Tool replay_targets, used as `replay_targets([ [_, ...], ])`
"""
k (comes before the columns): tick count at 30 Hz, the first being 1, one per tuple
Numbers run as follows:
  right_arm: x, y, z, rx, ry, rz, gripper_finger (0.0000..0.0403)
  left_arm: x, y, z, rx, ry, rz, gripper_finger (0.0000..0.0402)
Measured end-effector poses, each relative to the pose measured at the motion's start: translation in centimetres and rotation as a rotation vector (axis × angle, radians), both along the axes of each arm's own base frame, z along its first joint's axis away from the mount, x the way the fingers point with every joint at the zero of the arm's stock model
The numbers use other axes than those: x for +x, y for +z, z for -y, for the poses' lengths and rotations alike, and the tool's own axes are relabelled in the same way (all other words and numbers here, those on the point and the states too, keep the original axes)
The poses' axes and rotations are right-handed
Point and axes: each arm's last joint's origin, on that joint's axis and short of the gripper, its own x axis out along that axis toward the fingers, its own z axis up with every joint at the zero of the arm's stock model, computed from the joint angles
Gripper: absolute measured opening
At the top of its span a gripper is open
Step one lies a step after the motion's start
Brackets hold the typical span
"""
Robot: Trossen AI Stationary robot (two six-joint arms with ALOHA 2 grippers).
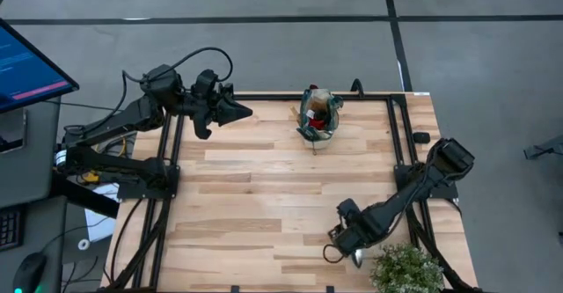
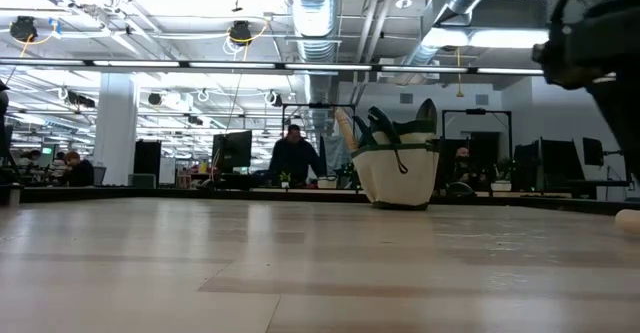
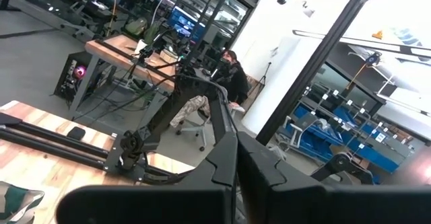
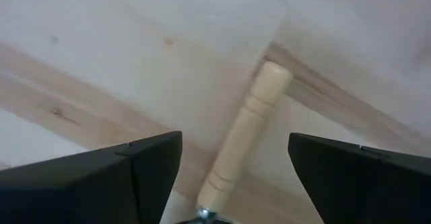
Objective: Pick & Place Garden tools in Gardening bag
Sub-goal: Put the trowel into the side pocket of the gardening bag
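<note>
The beige gardening bag (image 1: 318, 117) with dark green trim stands near the table's far edge, with tool handles and something red sticking out of its top; it also shows in the low view (image 2: 398, 171). A garden tool with a light wooden handle (image 4: 246, 140) lies flat on the table at the near right. My right gripper (image 4: 236, 163) is open just above it, one finger on either side of the handle, touching nothing. In the high view my right gripper (image 1: 345, 238) covers most of the tool. My left gripper (image 1: 239, 111) is shut and empty, held up left of the bag.
A leafy green potted plant (image 1: 406, 269) stands at the near right corner, close beside my right gripper. Black frame rails (image 1: 400, 143) run along the table's left and right sides. Bare wood lies between the bag and the right gripper.
</note>
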Motion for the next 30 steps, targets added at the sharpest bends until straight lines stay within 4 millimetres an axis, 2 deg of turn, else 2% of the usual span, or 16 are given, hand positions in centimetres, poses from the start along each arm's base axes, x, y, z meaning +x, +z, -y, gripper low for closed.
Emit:
replay_targets([
  [7,-0.9,-0.7,-0.5,0.011,-0.068,0.003,0.0265,0.0,0.0,0.2,0.018,-0.054,-0.006,0.0008],
  [12,-1.1,-2.4,-0.1,0.053,-0.076,0.038,0.0259,-0.1,0.0,0.2,0.020,-0.085,-0.011,0.0008],
  [15,-1.4,-2.7,0.0,0.072,-0.075,0.030,0.0246,-0.1,0.0,0.3,0.023,-0.098,-0.012,0.0008],
  [18,-1.5,-2.8,0.1,0.070,-0.075,0.009,0.0207,-0.1,-0.1,0.3,0.023,-0.100,-0.013,0.0008],
  [25,-1.7,-2.9,0.4,0.069,-0.070,-0.028,0.0053,-0.1,-0.1,0.3,0.023,-0.102,-0.013,0.0008],
  [30,-1.1,-2.9,1.1,0.078,-0.054,-0.040,0.0058,-0.1,-0.1,0.3,0.023,-0.101,-0.013,0.0008],
])
